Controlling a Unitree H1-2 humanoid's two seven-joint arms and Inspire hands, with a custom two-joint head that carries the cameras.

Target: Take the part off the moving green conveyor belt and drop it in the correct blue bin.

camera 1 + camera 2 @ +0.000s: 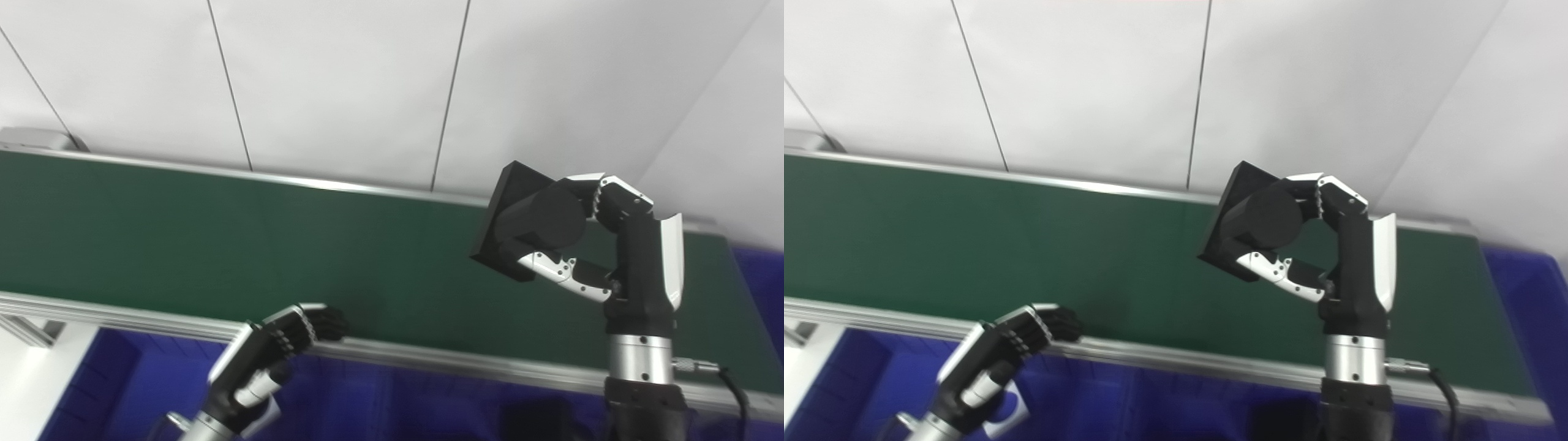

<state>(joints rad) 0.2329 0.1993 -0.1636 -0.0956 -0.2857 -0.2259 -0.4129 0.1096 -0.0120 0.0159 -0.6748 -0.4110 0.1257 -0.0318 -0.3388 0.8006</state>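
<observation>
Presently, in the left eye view, the right hand (588, 239) is raised above the far right stretch of the belt (245, 245). Its fingers (612, 196) curl over the top of the part (527, 220) and its thumb (560, 272) presses in from below, so the part is clamped between them. The part is black: a short round body set against a flat square plate, tilted, held clear of the belt surface. The left hand (275, 349) sits low at the near rail (429, 361), fingers loosely bent with nothing in them; the fingertips lie at the rail's edge. Below the rail a blue bin (367, 404) fills the bottom of the frame. A white panelled wall (337, 86) stands behind the belt.

In the right eye view, the right hand (1317, 245) again has the part (1255, 220) pinched between fingers and thumb, over the belt (998, 245) near its right end. The left hand (1010, 349) is partly open and holds nothing, beside the near rail (1182, 361). Blue bin walls show under the rail (1121, 404) and past the belt's right end (1531, 294). Whether a dark shape low in the bin is another part cannot be told.
</observation>
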